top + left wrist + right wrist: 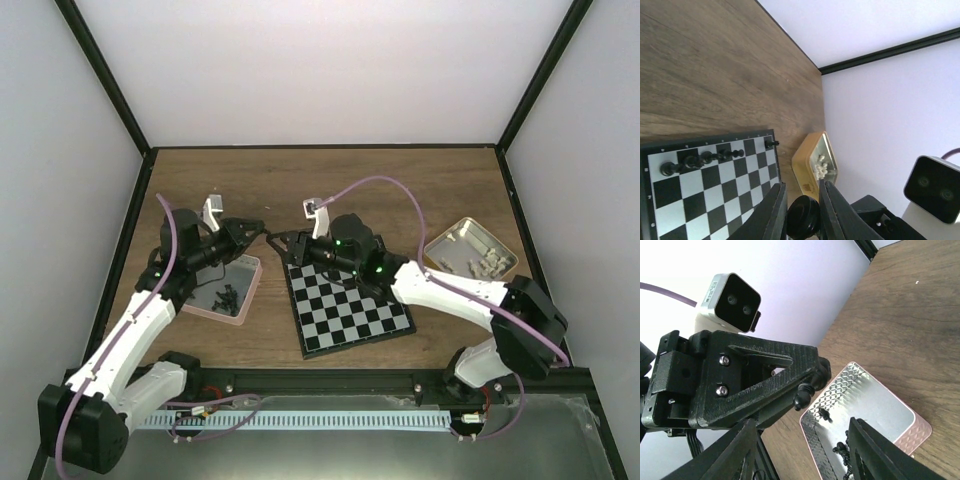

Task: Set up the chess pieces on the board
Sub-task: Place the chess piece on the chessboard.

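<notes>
Black glossy chess piece point(802, 220) sits pinched in the left hand point(801, 194).

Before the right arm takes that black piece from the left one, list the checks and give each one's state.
1. Left fingers shut on the black chess piece: ok.
2. Right fingers open: ok.
3. Piece lined up with the right fingers' gap: ok.
4. Piece inside that gap: not ok, it sits beyond the tips.
5. Which kind of piece is held: cannot tell.
6. Edge row of black pieces on the board complete: not ok, a gap shows.
</notes>
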You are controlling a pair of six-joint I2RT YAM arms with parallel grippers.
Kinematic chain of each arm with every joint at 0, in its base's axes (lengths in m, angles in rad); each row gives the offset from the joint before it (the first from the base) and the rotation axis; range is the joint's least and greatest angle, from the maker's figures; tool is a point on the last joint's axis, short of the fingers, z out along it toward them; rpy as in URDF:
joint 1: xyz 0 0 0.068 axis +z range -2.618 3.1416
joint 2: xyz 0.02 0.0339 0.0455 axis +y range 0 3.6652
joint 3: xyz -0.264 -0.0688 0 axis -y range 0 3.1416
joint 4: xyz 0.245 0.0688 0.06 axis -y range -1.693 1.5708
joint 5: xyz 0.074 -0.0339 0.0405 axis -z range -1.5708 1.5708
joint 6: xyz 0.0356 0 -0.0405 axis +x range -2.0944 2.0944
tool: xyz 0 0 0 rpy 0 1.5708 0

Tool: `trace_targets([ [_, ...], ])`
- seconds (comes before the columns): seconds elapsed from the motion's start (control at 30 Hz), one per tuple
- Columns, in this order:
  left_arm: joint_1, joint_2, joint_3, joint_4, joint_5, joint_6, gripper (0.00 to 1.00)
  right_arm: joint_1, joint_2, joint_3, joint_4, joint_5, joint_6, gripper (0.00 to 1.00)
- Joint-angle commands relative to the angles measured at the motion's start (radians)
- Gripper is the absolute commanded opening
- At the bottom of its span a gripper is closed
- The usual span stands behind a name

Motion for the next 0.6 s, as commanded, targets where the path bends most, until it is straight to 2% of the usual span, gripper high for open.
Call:
trace_targets([
  [0.0, 0.004, 0.002, -0.030, 0.088, 0.064, -0.066, 0.17, -0.006, 0.028, 0.054, 0.004, -0.028, 0.038, 0.51],
  [0.3, 0.004, -0.002, -0.047, 0.091, 0.067, -0.067, 0.17, -0.006, 0.059, 0.086, -0.005, 0.009, 0.082, 0.40],
  [0.57, 0.004, 0.004, -0.053, 0.089, 0.068, -0.057, 0.18, -0.006, 0.090, 0.108, -0.015, 0.002, 0.094, 0.27],
])
